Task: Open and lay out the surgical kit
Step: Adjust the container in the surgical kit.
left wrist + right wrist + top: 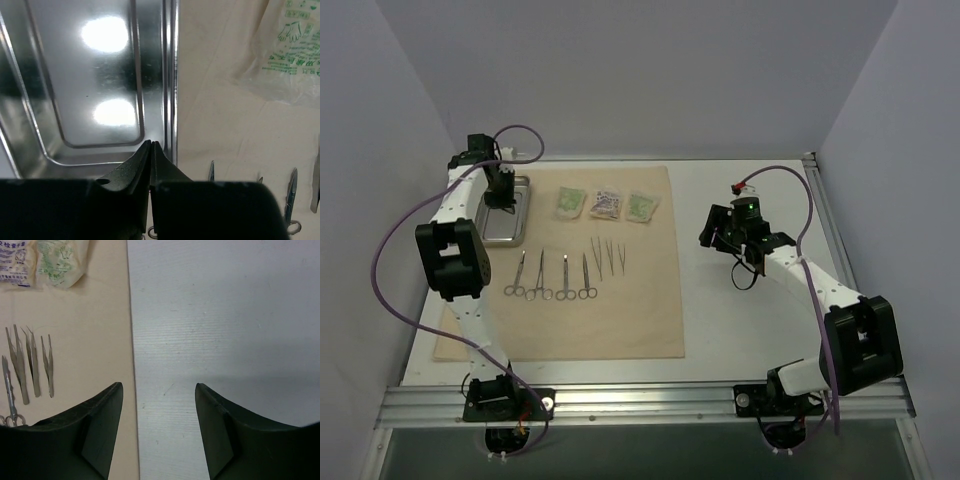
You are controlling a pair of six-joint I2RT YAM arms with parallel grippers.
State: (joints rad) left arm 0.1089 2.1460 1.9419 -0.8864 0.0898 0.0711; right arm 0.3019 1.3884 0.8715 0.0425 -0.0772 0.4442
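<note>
Left gripper (151,145): fingers pressed together, nothing visible between them; tips at the tray's near right corner, just inside its rim.
Right gripper (159,387): jaws spread wide, holding nothing; poised over bare table, just right of the cloth's edge.
Tray (521,222): steel, rectangular, empty; on the cloth's far left corner, under the left gripper; two bright lamp reflections on its floor.
Cloth (640,310): beige sheet, spread flat over the table's left half, carrying all kit items.
Packets (606,204): three in a row right of the tray; outer two printed green, middle one blue; glove drawing visible on one in the left wrist view, small print unreadable.
Scissors (552,277): four steel ring-handled instruments, side by side, tips pointing away from the arm bases.
Tweezers (608,256): three, set close together, just right of the scissors, nearer the packets.
Obstructions: left arm links overlap the cloth's left edge in the top view.
Table (750,320): white, faintly scuffed; aluminium rail along the near edge.
Room: plain pale walls on three sides.
</note>
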